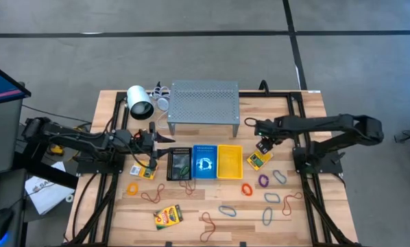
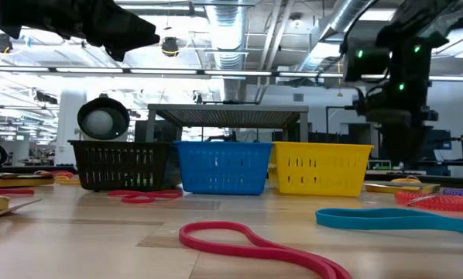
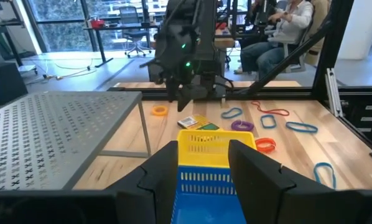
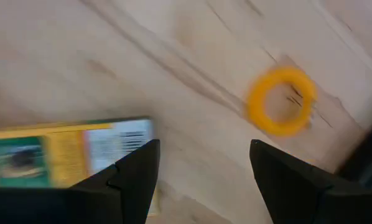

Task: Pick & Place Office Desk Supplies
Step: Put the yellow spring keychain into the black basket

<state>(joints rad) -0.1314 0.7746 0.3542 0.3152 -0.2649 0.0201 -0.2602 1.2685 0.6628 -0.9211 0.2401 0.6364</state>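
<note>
My right gripper [image 1: 263,145] hangs open and points down over a yellow-and-green crayon box [image 1: 258,160], which lies flat on the table to the right of the yellow basket. In the right wrist view the box [image 4: 68,152] lies beside one finger, a yellow ring [image 4: 280,101] lies farther off, and bare wood shows between the fingers of the gripper [image 4: 204,149]. My left gripper [image 1: 165,139] [image 3: 203,152] stands open and nearly level to the left of the baskets. Two more crayon boxes [image 1: 147,169] [image 1: 168,216] and several rubber bands [image 1: 247,189] [image 1: 263,180] lie on the table.
A black [image 1: 179,164], a blue [image 1: 205,149] and a yellow basket [image 1: 230,149] stand in a row at the table's middle. Behind them stands a grey perforated shelf [image 1: 203,99], with a white cylinder [image 1: 140,103] to its left. A person [image 3: 285,18] sits beyond the table.
</note>
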